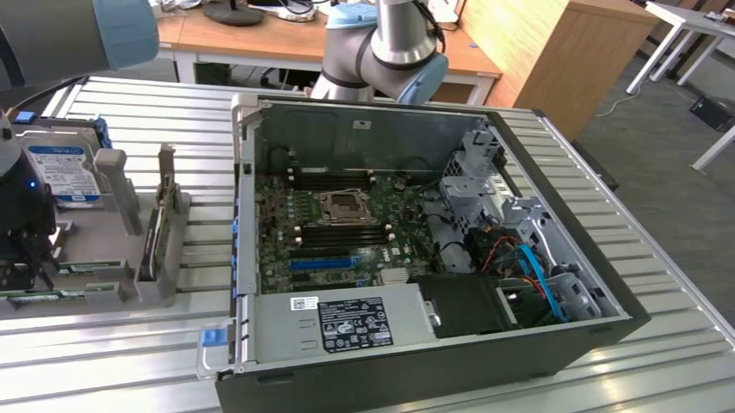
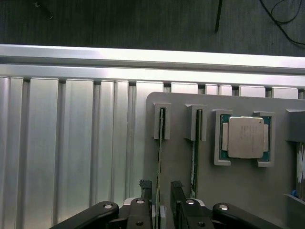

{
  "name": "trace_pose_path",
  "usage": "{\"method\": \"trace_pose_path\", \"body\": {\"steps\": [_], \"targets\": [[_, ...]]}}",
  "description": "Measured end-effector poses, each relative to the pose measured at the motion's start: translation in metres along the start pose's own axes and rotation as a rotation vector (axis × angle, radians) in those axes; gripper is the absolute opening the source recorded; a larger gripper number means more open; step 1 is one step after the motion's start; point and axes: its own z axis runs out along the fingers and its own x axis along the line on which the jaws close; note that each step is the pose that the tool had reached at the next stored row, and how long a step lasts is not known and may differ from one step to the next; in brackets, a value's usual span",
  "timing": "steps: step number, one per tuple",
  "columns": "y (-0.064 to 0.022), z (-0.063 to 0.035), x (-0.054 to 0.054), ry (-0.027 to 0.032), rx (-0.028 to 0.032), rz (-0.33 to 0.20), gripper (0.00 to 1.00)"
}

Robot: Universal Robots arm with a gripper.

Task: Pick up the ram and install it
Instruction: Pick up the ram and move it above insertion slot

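The ram (image 2: 160, 157) is a thin green stick standing on edge in a slot of the grey holder (image 2: 186, 102). A second stick (image 2: 194, 157) stands in the neighbouring slot. My gripper (image 2: 161, 191) is open and low over the first stick, one finger on each side with a gap to both, so nothing is gripped. In the exterior view, my gripper (image 1: 23, 271) hangs over the near end of the holder at that view's left. The open computer case (image 1: 379, 120) lies in the middle, its motherboard memory slots (image 1: 339, 232) beside the processor socket (image 1: 342, 206).
A processor chip (image 2: 245, 138) sits in a pocket of the holder beside the sticks. A hard drive with a blue label (image 1: 64, 172) and an upright card with a metal bracket (image 1: 161, 232) stand on the holder. The slatted metal table (image 2: 62, 143) has a far edge close by.
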Motion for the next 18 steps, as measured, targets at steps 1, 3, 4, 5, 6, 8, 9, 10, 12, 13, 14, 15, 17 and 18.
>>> {"method": "trace_pose_path", "body": {"steps": [1,3,4,5,6,8,9,10,12,13,14,15,17,18], "targets": [[0.0,0.0,0.0,0.0,0.0,0.0,0.3],[0.0,0.0006,0.0,-0.0002,0.0002,0.0,0.3],[0.0,0.001,0.0,-0.0001,0.0002,0.0,0.3],[0.0,0.0013,0.0001,-0.0001,0.0001,0.0,0.3],[0.0,0.0019,0.0001,-0.0002,0.0002,0.0,0.3],[-0.0001,0.0029,0.0001,-0.0001,0.0001,0.0,0.3],[-0.0001,0.0035,0.0002,0.0,0.0001,0.0,0.3],[-0.0002,0.0041,0.0002,0.0,0.0,0.0,0.3],[-0.0001,0.0044,0.0002,0.0001,-0.0002,0.0,0.3],[-0.0001,0.0044,0.0002,0.0001,-0.0002,0.0,0.3],[-0.0001,0.0045,0.0002,0.0001,-0.0002,0.0,0.3],[-0.0002,0.0047,0.0003,-0.0001,0.0001,0.0,0.3],[-0.0003,0.0049,0.0008,-0.0002,0.0003,0.0,0.3],[-0.0003,0.0049,0.0008,-0.0001,0.0002,0.0,0.3]]}}
